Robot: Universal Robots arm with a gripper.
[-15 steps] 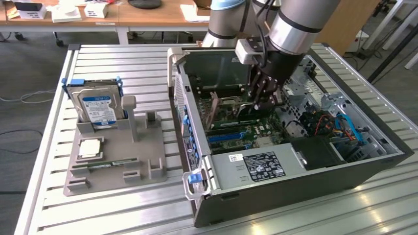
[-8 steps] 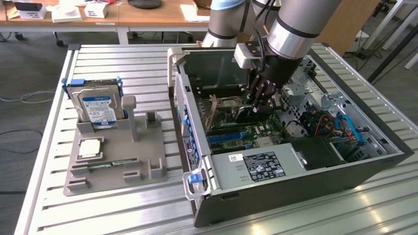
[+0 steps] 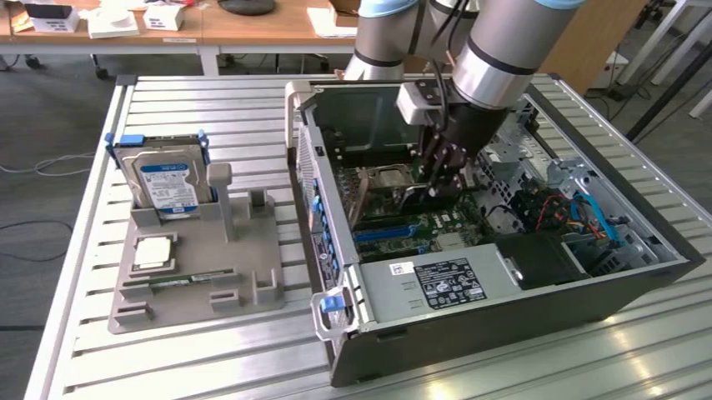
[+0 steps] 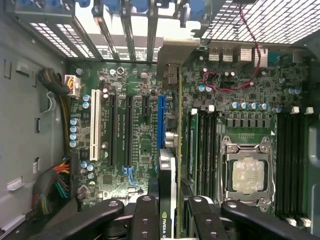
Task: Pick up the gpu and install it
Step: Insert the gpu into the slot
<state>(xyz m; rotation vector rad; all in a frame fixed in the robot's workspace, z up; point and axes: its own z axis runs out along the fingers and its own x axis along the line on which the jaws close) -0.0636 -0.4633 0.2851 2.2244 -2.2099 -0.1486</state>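
My gripper (image 3: 438, 185) reaches down into the open computer case (image 3: 623, 292), above the motherboard (image 4: 135, 150). It is shut on the gpu (image 4: 169, 170), a thin dark card seen edge-on between the black fingers (image 4: 145, 215). The card's silvery bracket (image 4: 170, 75) points toward the case's rear slot openings. The gpu hangs directly over the blue expansion slot (image 4: 161, 117), close to it; whether it touches the slot I cannot tell. In the exterior view the gpu (image 3: 414, 197) shows as a dark sliver under the fingers.
A processor socket (image 4: 247, 172) and memory slots (image 4: 205, 145) lie beside the card. The power supply (image 3: 439, 283) and cable bundles (image 4: 57, 185) sit in the case. At the exterior view's left a grey fixture (image 3: 239, 250) holds a hard drive (image 3: 167, 179), a processor (image 3: 153, 250) and a memory stick (image 3: 183, 282).
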